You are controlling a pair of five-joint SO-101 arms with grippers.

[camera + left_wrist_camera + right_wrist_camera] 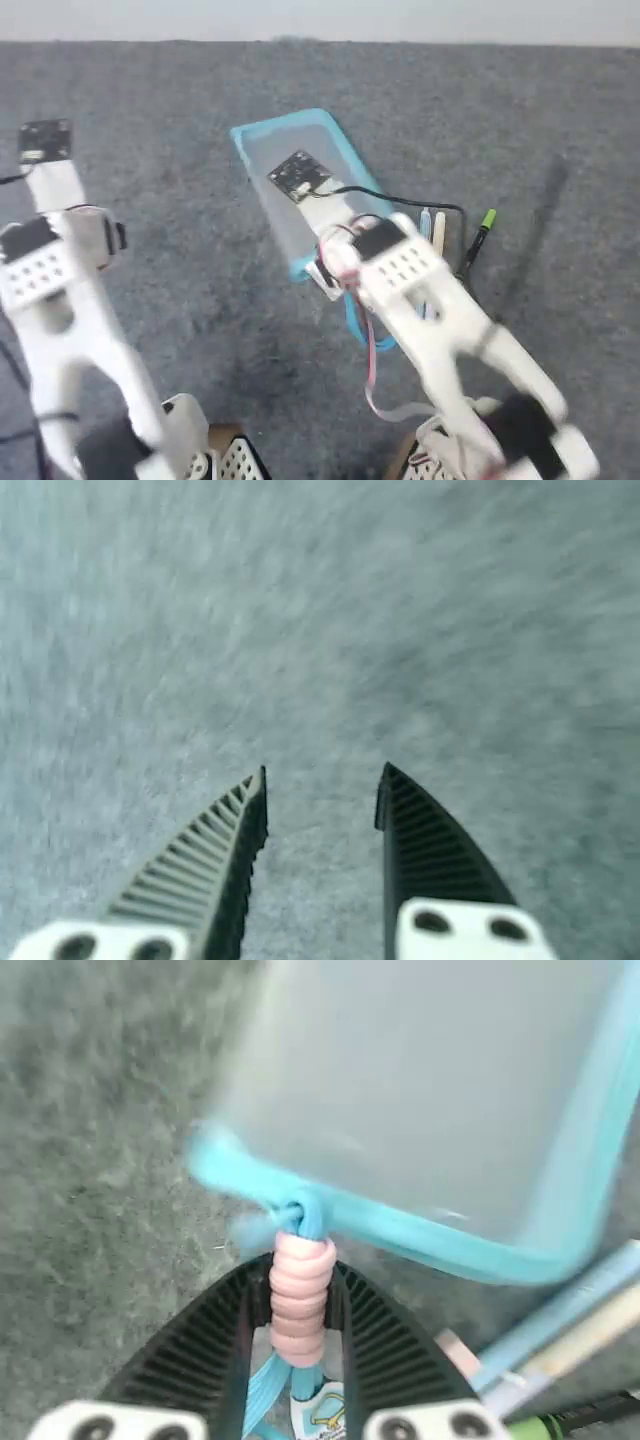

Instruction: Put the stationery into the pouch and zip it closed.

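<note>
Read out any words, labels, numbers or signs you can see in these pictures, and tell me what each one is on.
No text here can be read.
Small tag under the pink bead pull that the right hand grips: some print, too blurred to read.
Pouch: no lettering visible.
Pens beside the pouch: too small to show any print.
</note>
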